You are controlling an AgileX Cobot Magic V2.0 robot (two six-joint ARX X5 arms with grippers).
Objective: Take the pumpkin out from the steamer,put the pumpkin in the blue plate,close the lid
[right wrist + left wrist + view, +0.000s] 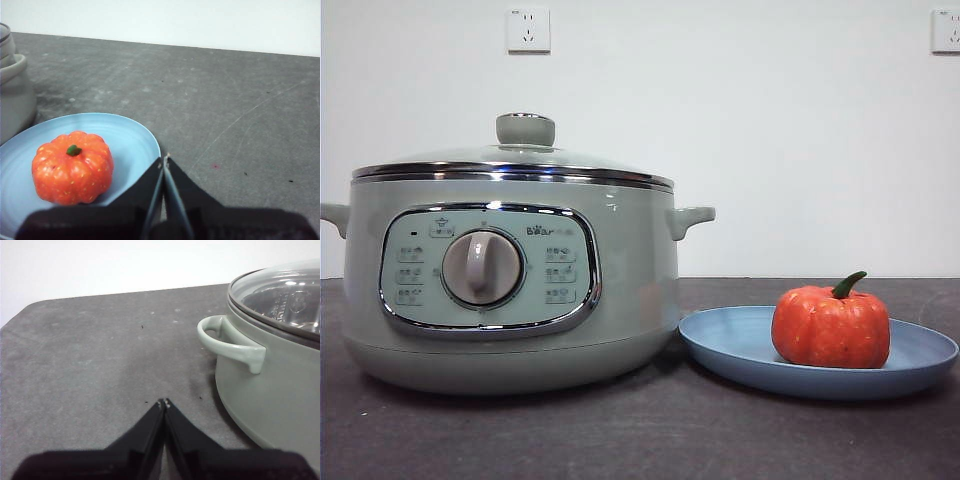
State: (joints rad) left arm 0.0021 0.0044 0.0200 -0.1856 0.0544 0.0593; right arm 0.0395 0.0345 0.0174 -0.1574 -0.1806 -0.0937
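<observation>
Pumpkin upright in the blue plate just right of the steamer, whose lid sits closed on its rim; left gripper and right gripper both pinched together, empty, above the table.

lid on steamer, pumpkin on plate beside it

Closed left hand beside lidded steamer
</observation>
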